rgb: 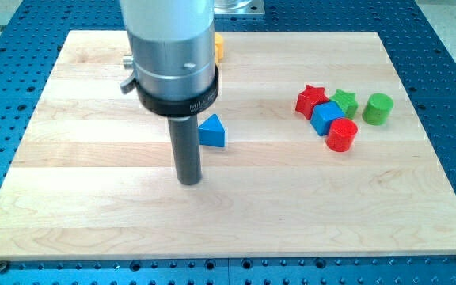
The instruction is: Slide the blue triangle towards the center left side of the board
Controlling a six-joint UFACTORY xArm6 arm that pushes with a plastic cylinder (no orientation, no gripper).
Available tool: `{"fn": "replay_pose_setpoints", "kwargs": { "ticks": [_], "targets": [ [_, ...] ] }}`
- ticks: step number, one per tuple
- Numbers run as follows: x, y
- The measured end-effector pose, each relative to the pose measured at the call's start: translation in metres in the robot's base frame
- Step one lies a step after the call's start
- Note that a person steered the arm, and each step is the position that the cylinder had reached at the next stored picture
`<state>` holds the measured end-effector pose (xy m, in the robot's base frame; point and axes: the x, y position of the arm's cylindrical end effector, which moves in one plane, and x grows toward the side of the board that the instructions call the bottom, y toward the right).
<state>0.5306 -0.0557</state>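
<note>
The blue triangle (212, 131) lies on the wooden board (93, 206), a little left of the board's middle. My tip (189, 181) rests on the board just below and to the left of the blue triangle, close to it; I cannot tell whether they touch. The wide grey arm body above the rod hides part of the board's top left.
At the view's right stands a cluster: a red star (310, 99), a green star (344, 100), a blue cube (326, 117), a red cylinder (341, 134) and a green cylinder (378, 108). A yellow block (219, 47) peeks out from behind the arm at the top.
</note>
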Motion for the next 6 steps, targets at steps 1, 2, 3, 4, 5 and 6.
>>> {"fn": "replay_pose_setpoints", "kwargs": {
  "ticks": [1,2,3,4,5,6],
  "targets": [
    [0.013,0.013],
    [-0.019,0.023],
    [-0.046,0.021],
    [-0.019,0.036],
    [-0.046,0.050],
    [-0.074,0.041]
  ]
}}
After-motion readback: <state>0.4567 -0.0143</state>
